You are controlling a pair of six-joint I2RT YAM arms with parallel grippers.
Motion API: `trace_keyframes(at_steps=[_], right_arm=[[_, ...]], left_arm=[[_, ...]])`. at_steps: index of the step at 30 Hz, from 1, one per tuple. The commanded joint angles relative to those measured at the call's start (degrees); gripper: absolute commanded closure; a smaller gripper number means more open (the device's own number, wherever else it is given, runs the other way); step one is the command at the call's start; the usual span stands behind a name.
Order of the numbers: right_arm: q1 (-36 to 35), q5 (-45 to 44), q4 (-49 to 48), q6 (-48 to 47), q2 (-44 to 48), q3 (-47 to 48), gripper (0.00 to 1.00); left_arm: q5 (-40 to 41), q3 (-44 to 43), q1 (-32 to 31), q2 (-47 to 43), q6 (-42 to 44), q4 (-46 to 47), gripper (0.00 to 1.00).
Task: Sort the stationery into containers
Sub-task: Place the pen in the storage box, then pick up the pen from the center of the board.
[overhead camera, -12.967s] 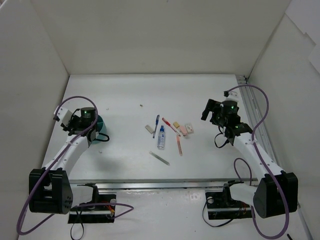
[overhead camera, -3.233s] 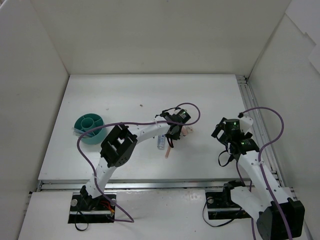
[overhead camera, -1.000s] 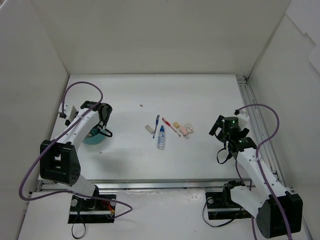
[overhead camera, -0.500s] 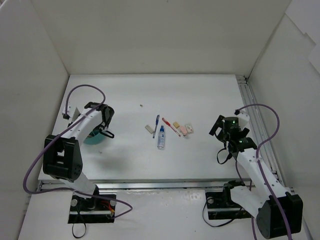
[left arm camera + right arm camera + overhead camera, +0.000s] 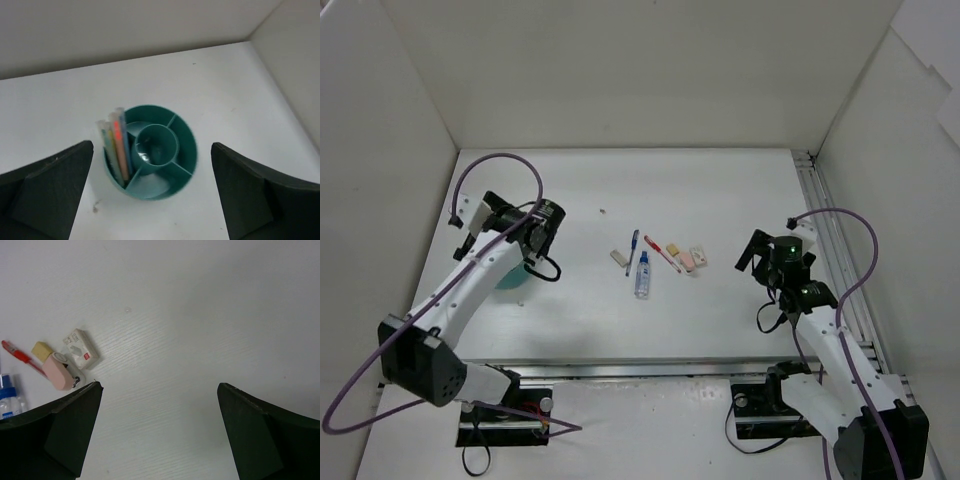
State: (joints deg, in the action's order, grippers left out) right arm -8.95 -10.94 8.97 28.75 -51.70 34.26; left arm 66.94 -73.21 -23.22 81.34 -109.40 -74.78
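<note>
The teal round container (image 5: 183, 145) lies below my left gripper (image 5: 151, 146), which is open with nothing between its fingers. It has a small centre cylinder, and thin pens (image 5: 116, 145) stand in its left compartment. From above, the left arm hides most of the container (image 5: 508, 283), with my left gripper (image 5: 532, 245) over it. Mid-table lie a blue pen (image 5: 633, 250), a blue-capped tube (image 5: 642, 275), a red pen (image 5: 662, 252) and small erasers (image 5: 687, 259). My right gripper (image 5: 159, 386) is open above bare table, to the right of the pink eraser (image 5: 60, 372) and the white eraser (image 5: 80, 349).
White walls close in the table on the left, back and right. A metal rail (image 5: 825, 225) runs along the right edge. A white eraser (image 5: 618, 258) lies left of the blue pen. A small dark speck (image 5: 602, 211) marks the table behind the items.
My left gripper was shut over the container and is now open, and its wrist has shifted right. The right arm has moved a little toward the front.
</note>
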Motion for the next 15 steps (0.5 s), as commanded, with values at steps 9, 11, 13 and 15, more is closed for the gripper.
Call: trace_keyframes(at_steps=[9,11,13,15], right_arm=[[-3.5,14.4,-11.0,-9.8,-0.2,0.9,0.02],[-5.5,14.9,-11.6,-12.3,-2.9,3.7,0.02],[-8.3,14.6,-11.6,-14.5,-7.7,7.9,0.02],[-10.1,13.1,-10.9,-16.8,-13.6,10.9,0.02]], left_arm=[[-58.3,1.5,0.3,-13.2,86.3,59.9,0.00],[-61.6,-2.4,-0.2,-9.3,89.2,57.5,0.00],[-68.5,-3.7,-0.2,-6.6,91.1,55.7,0.00],[-71.9,-4.6,-0.2,-4.6,94.3,54.8,0.00]])
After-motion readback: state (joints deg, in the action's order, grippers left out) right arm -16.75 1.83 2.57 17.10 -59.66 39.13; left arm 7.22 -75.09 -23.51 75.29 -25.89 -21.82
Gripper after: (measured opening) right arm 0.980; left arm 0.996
